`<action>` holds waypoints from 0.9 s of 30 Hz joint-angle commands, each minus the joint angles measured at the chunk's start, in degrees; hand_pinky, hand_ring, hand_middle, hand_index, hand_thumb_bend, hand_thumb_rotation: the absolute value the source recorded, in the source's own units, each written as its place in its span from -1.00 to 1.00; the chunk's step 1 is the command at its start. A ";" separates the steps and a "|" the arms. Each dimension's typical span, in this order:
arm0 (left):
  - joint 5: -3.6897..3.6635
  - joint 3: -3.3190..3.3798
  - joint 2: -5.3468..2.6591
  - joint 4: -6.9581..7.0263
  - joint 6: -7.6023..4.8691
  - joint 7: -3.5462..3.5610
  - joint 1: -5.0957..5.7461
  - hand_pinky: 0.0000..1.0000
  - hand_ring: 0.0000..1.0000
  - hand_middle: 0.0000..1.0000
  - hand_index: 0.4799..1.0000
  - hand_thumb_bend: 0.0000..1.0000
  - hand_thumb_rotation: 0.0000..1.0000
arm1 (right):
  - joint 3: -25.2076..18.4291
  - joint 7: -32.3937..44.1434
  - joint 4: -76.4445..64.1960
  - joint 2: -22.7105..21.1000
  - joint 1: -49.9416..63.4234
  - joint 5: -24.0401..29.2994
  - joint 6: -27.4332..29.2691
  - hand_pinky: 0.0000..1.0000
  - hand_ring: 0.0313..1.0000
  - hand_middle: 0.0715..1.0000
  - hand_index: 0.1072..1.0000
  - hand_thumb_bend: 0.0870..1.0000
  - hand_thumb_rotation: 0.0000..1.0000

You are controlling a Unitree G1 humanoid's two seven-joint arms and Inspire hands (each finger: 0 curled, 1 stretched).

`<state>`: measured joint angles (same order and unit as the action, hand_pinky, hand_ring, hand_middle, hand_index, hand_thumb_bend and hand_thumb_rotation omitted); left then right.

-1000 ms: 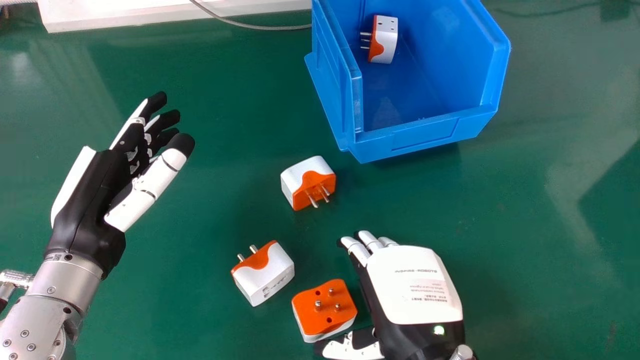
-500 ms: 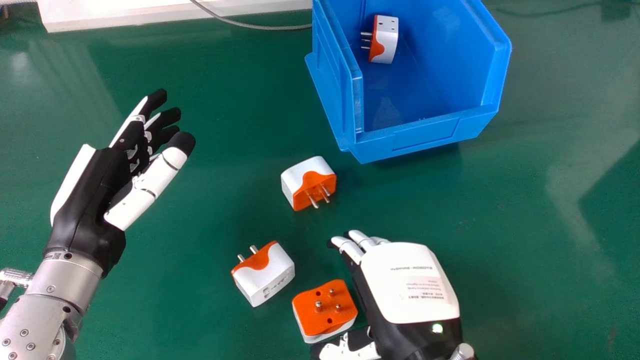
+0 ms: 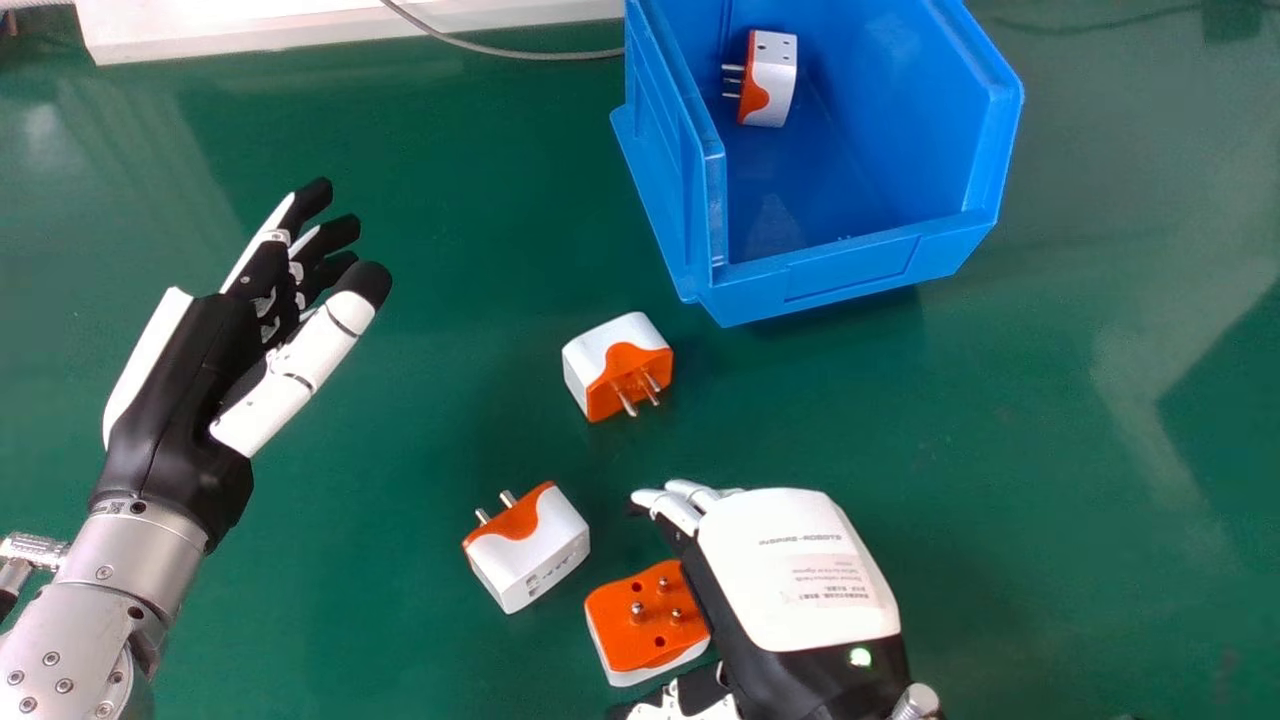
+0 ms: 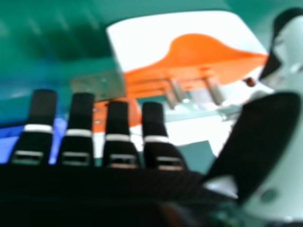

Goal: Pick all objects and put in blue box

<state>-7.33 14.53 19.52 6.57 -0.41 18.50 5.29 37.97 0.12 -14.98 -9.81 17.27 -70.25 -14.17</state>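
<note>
A glossy green desk fills the background — pale reflected light streaks its left and right, beside a darker patch at the right edge. Far left lies a white slab — a thin grey cable crosses it onto the green.

1. Your head view is bright and softly lit; you can't tell where the light comes from.
2. On the green table you get a pale glare spot far left, and a pale streak at right beside a darker patch.
3. You see a soft shadow under the near edge of the blue box.
4. Your right hand view is blurred throughout, and the adapter has its white shell washed out.
</note>
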 commanded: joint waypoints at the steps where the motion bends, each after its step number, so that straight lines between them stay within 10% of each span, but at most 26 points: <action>1: -0.30 0.14 0.53 1.55 0.08 -0.44 -0.82 0.73 0.85 0.87 0.85 0.14 0.29 | 5.88 -0.37 -3.93 3.08 3.27 0.80 1.28 0.35 0.53 0.60 0.49 0.27 -0.36; 27: -0.12 0.38 1.33 2.70 2.07 -0.69 -1.24 0.72 0.83 0.85 0.82 0.18 0.29 | 2.09 5.09 -2.31 1.18 1.40 -0.40 0.57 0.29 0.45 0.49 0.37 -0.04 -0.66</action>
<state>-7.31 14.53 19.77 7.45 1.86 17.87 4.64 38.48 5.75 -15.60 -10.92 17.21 -70.25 -12.53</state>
